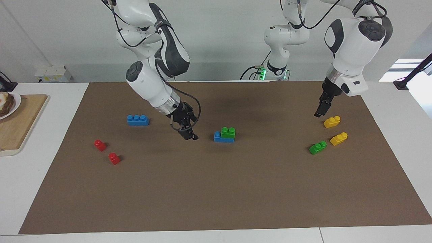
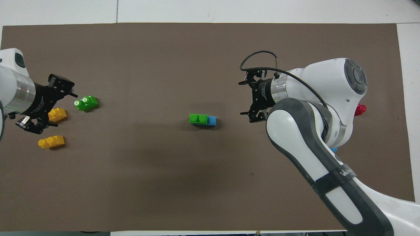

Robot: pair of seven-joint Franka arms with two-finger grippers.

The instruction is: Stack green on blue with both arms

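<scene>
Facing view: green brick sits on blue brick, mid brown mat on the worktop, covering the blue's end toward the left arm. Right hand hangs empty over bare mat just beside the stack, toward the right arm's end. Left hand hovers above a yellow brick; finger state: open.

Overhead view: stack stands clear of both hands. Right hand fingers spread, nothing between them. Left hand spread wide over one yellow brick, second green brick just beside.
</scene>
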